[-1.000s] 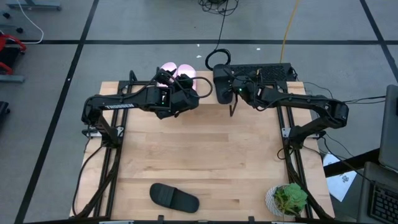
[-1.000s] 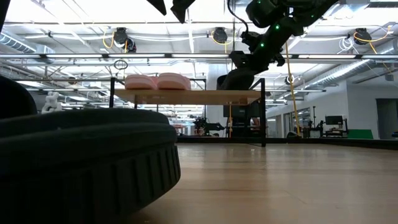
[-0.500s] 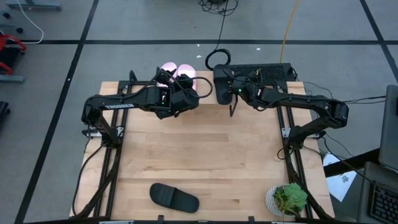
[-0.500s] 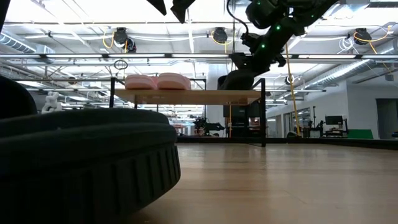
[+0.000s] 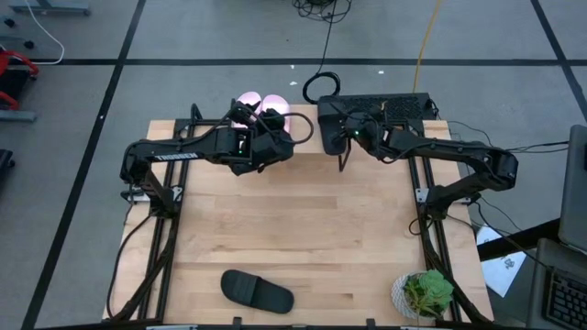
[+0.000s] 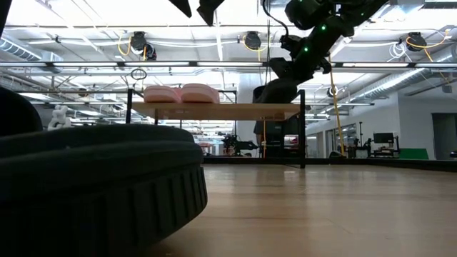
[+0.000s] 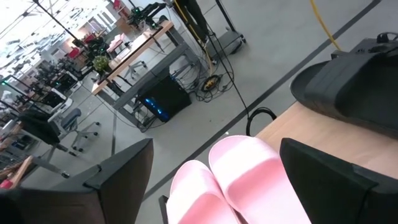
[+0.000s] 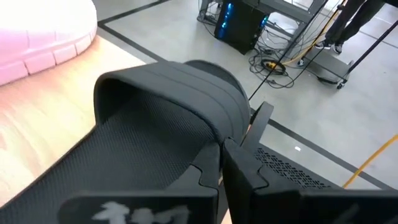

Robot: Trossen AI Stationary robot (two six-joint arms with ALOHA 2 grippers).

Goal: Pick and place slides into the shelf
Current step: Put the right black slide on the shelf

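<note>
The two pale pink slides [image 5: 260, 104] lie side by side, soles down, on the shelf's [image 6: 214, 111] plank top, toward its left end; they also show in the low view [image 6: 181, 93]. My left gripper [image 7: 216, 149] hovers open above them, touching nothing. My right gripper [image 5: 337, 128] is shut on one black slide [image 6: 275, 90] over the shelf's right end, beside the pink pair. The other black slide [image 5: 257, 291] lies sole down on the table near its near edge and fills the low view's foreground [image 6: 93, 185]. My right gripper holds the black slide by its side edge [image 8: 214, 146] just behind the wide strap [image 8: 168, 93]. One finger [image 8: 249, 177] is on the outer side and the other lies over the footbed. The slide stays level at the shelf top; whether its sole touches the plank cannot be told.
A potted green plant [image 5: 426, 293] stands at the table's near right corner. A black perforated box [image 5: 394, 105] sits behind the shelf at the far edge. Bare wood [image 5: 303, 220] stretches across the table's middle between the arms and the near slide.
My right gripper has edged slightly toward the table's right with the black slide, which has shifted along the shelf's right end. My left gripper has kept still above the pink pair.
</note>
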